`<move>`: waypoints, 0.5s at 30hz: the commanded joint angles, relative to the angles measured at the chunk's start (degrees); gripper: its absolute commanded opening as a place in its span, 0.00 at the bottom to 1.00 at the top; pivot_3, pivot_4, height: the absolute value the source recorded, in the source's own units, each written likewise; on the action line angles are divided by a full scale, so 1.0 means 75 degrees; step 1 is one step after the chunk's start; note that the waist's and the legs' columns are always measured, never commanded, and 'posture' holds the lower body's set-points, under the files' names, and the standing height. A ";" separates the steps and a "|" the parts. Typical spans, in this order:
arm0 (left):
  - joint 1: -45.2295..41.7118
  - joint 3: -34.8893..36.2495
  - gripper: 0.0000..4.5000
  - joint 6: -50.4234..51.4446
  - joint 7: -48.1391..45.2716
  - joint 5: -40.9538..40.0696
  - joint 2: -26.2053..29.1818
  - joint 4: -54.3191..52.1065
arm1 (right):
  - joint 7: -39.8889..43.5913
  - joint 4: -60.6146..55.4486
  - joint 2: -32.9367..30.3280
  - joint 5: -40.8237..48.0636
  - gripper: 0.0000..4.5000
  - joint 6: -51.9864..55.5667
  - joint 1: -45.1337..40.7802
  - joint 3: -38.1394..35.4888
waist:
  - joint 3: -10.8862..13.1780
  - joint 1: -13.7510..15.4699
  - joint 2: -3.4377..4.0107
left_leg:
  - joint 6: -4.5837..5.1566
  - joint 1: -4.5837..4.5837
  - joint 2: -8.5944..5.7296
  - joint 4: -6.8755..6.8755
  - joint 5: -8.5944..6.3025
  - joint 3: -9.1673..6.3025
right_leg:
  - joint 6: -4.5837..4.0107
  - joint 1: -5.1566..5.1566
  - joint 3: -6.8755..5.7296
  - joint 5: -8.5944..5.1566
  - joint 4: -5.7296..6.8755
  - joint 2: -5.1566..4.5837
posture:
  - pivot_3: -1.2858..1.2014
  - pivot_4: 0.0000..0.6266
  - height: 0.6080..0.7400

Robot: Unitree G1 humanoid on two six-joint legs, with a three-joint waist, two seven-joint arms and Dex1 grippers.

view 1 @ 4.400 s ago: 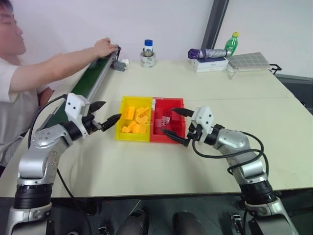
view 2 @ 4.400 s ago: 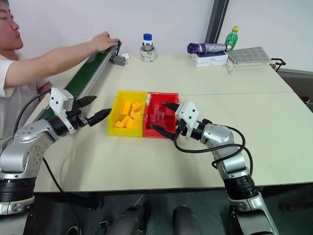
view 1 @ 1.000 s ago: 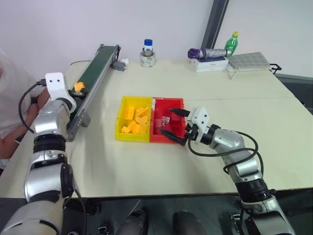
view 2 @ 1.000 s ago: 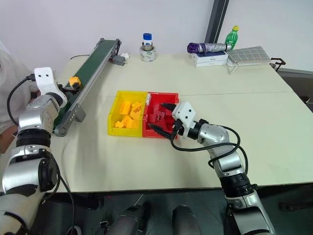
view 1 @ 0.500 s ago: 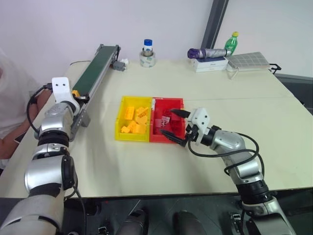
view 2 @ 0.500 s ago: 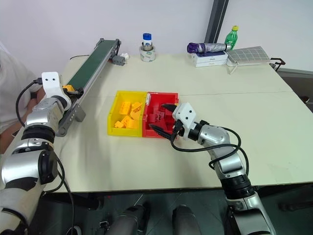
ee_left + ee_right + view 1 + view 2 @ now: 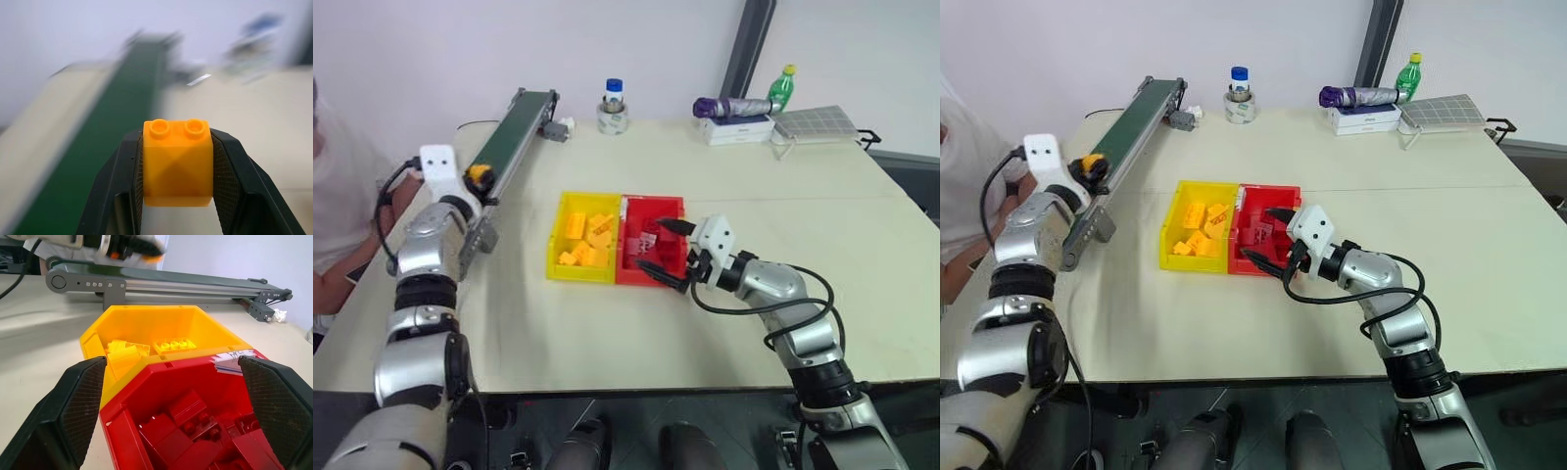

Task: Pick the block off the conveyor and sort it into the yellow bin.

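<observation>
Block [image 7: 178, 164], glossy orange plastic with two round studs, sits clamped between my left gripper's [image 7: 178, 196] mesh-textured fingers [image 7: 225, 181]. My right gripper [image 7: 171, 406] gapes wide, holding nothing.

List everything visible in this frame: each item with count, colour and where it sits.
block: 1, yellow-orange, clamped in the left gripper
conveyor: 1, dark green belt, grey rails, table's left side
yellow bin: 1, table centre, holding yellow bricks
red bin: 1, touching the yellow bin's right side, holding red bricks
green bottle: 1, far right
folded umbrella: 1, purple, on a white box, far edge
jar: 1, blue cap, far edge
person: 1, white shirt, left edge
left gripper: shut, beside the conveyor
right gripper: open, at the red bin
</observation>
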 commanded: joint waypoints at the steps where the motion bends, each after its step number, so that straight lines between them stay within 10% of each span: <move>1: 0.0430 -0.0529 0.29 0.0659 -0.1053 -0.0716 -0.0238 -0.1881 | 0.0002 -0.0327 -0.0021 0.0102 1.00 -0.0100 -0.0053 -0.0133 | 0.0000 -0.0020 0.0000 | 0.0000 0.0001 0.0000 0.0000 0.0000 0.0002 | 0.0000 0.0000 0.0002 0.0000 0.0001 0.0000 | 0.52 0.24 1.00; 11: 0.0746 -0.1649 0.29 0.1254 -0.1496 -0.0473 -0.0987 -0.2200 | -0.0122 -0.0519 0.0014 0.0116 1.00 -0.0039 0.0008 -0.0146 | 0.0000 -0.0031 0.0001 | 0.0002 0.0009 0.0007 0.0002 0.0002 0.0000 | -0.0003 -0.0001 0.0005 0.0000 0.0012 0.0007 | 0.52 0.24 1.00; 15: 0.0776 -0.1725 0.63 0.0890 -0.1251 -0.0002 -0.0895 -0.1996 | -0.0162 -0.0643 -0.0082 0.0116 1.00 -0.0005 0.0152 -0.0215 | 0.0000 0.0001 0.0001 | 0.0001 0.0009 0.0007 0.0001 0.0002 0.0000 | -0.0003 0.0001 0.0004 0.0000 0.0008 0.0007 | 0.52 0.24 1.00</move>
